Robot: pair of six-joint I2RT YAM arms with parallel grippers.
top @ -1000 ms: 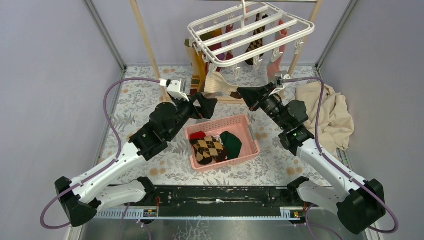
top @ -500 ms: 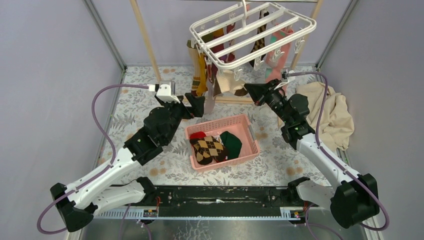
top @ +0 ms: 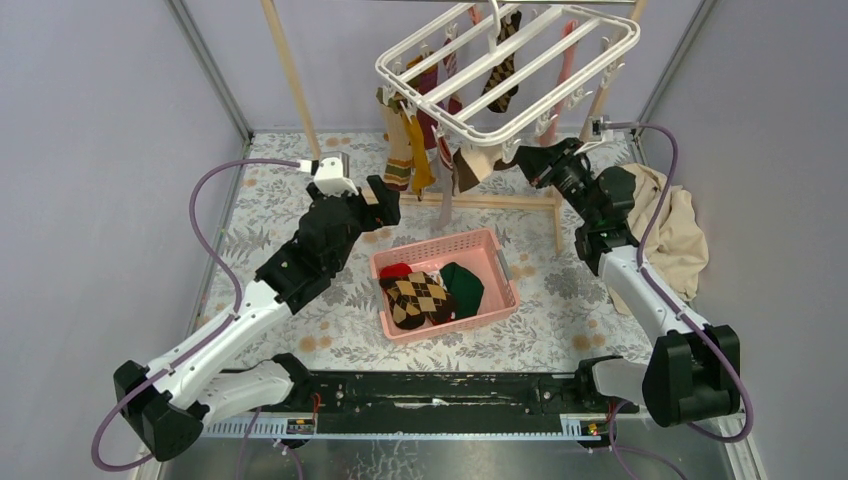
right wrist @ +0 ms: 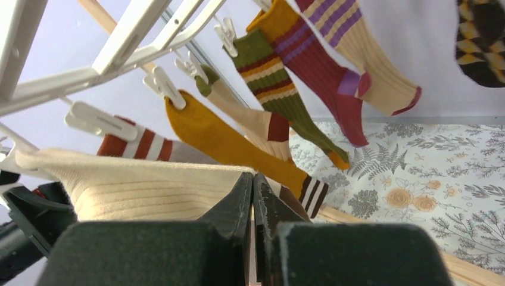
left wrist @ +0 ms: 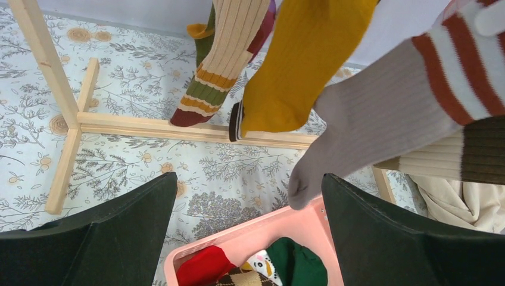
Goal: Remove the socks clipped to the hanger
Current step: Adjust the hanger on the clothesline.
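The white hanger (top: 497, 136) hangs tilted at the top centre with several socks clipped under it: a mustard one (top: 420, 166), a cream striped one (top: 397, 150), an argyle one (top: 503, 62) and a pink one (top: 566, 70). My right gripper (top: 521, 161) is shut on a cream ribbed sock (right wrist: 137, 186) that is still held by a white clip (right wrist: 95, 121); its jaws (right wrist: 253, 179) are pressed together on the fabric. My left gripper (top: 387, 202) is open and empty (left wrist: 247, 179), below a grey sock (left wrist: 375, 119) and the mustard sock (left wrist: 298, 65).
A pink basket (top: 498, 257) between the arms holds red, argyle and green socks. The wooden rail frame (top: 288, 85) stands behind, its base bar (top: 500, 203) on the floral mat. A large beige cloth (top: 675, 235) lies at the right.
My right gripper moved right with the cream sock; the hanger swung up and right. My left gripper drew back to the left, away from the sock.
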